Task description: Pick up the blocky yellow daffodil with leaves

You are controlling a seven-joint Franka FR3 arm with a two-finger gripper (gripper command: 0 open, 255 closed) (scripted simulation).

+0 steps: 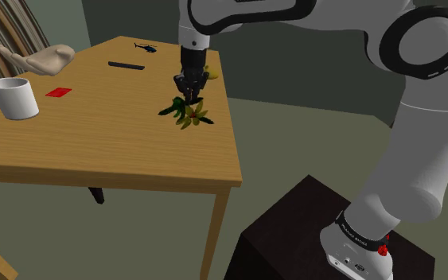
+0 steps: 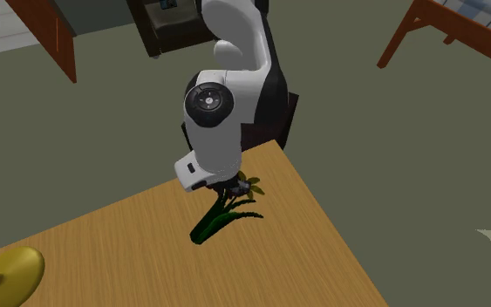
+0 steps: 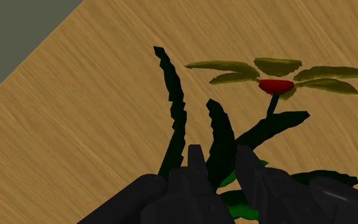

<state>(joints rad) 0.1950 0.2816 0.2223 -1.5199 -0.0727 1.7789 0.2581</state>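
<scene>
Black gripper (image 3: 221, 157) narrowly parted, clamped on a dark leaf of the yellow daffodil (image 3: 274, 85)

**WORK SURFACE: TABLE AND LOAD**

The carrier is 1 wooden table (image 1: 95, 143) with a light, grained top and plain square legs, standing on a dull grey-green floor (image 1: 294, 135).

Items lying directly on the top, as placed in the shoulder view:

- 1 white cup (image 1: 13, 98), upright, near the left edge.
- 1 flat red card (image 1: 58, 92), just beside the cup.
- 1 slim black bar (image 1: 126, 65), toward the far side.
- 1 small black helicopter (image 1: 145, 48), near the far edge.
- 1 daffodil (image 1: 186, 113) with dark green leaves and yellow petals, near the right edge.
- 1 beige rounded object (image 1: 43, 57) at the far left corner (whether the top supports it cannot be determined).
</scene>
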